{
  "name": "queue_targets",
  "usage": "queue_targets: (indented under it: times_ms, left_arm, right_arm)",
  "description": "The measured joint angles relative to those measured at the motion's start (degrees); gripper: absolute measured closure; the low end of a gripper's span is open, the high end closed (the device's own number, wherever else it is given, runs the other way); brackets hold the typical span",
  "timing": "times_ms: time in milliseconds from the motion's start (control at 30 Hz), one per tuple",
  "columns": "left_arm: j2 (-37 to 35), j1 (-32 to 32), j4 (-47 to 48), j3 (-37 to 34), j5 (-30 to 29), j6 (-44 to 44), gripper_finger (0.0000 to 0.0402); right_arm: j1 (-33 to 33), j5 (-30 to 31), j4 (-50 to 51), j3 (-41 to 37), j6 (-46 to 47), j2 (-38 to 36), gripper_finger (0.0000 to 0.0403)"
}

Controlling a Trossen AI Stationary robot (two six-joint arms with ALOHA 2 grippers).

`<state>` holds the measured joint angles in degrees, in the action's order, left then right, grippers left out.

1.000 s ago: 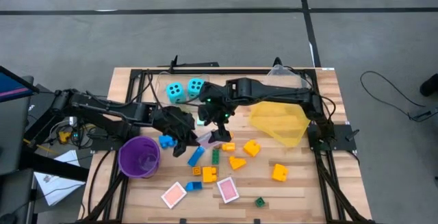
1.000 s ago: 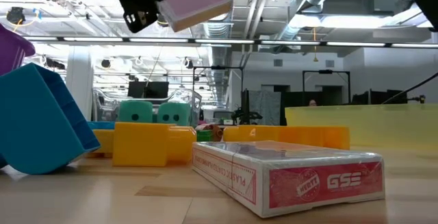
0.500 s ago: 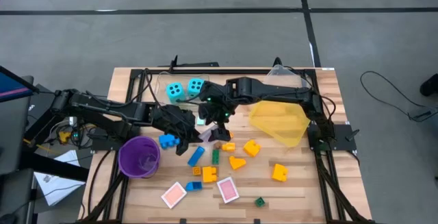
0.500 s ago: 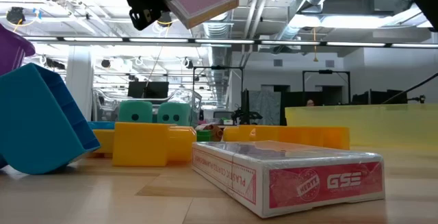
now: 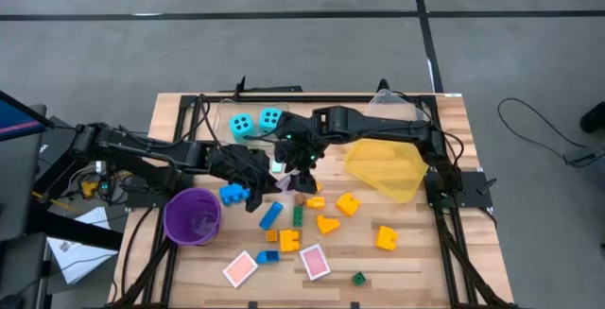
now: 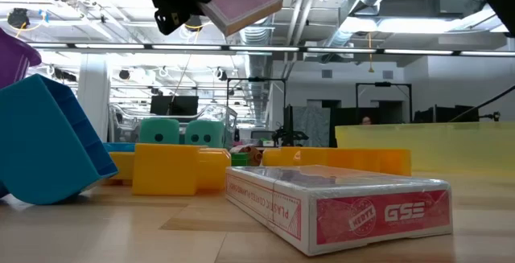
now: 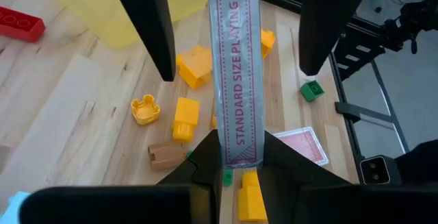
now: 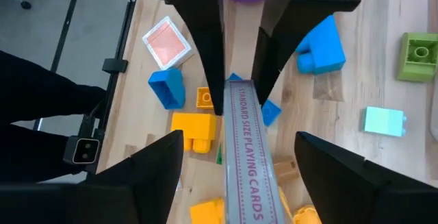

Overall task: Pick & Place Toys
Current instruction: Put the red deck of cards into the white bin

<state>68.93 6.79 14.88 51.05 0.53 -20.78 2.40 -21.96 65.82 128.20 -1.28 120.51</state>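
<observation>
Card pack (image 7: pixel 236 80), pink with "STANDARD SIZE PLAYING CARDS" printed along its narrow edge, is held up in the air above the middle of the wooden table (image 5: pixel 416 257). The left gripper (image 7: pixel 236 159) is closed on one end of this pack, its two dark fingers pressing the pack from both sides. The right gripper (image 8: pixel 236 152) faces it from the opposite side; its fingers (image 8: pixel 147 162) stand apart on either side of the other end of the pack and do not touch it. In the low view the pack (image 6: pixel 241 2) hangs tilted near the top of the picture, with the left gripper (image 6: pixel 181 6) beside it. Below the two grippers many small bricks lie scattered on the wood: a blue brick (image 5: pixel 233 195), a long blue one (image 5: pixel 271 214), a green one (image 5: pixel 298 216), several yellow bricks (image 5: pixel 347 204) and one yellow brick (image 5: pixel 386 238) more to the right. Two cyan dice (image 5: pixel 255 123) sit side by side near the far edge of the table. Two more pink card packs (image 5: pixel 240 268) lie flat near the front edge, close to each other. The purple cup (image 5: pixel 193 216) stands at the left side, just beside the left arm, and the yellow bin (image 5: pixel 386 167) lies on the right side under the right arm.
</observation>
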Motion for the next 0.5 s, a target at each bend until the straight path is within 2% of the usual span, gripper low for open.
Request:
queue_targets:
  times_ms: [367,500]
  left_arm:
    - [0.0,0.0,0.0,0.0,0.0,0.0,0.0345]
    - [0.0,0.0,0.0,0.0,0.1,0.0,0.0345]
  right_arm:
    - [0.0,0.0,0.4,0.0,-0.2,0.0,0.0135]
    - [0.0,0.0,0.5,0.0,-0.2,0.0,0.0151]
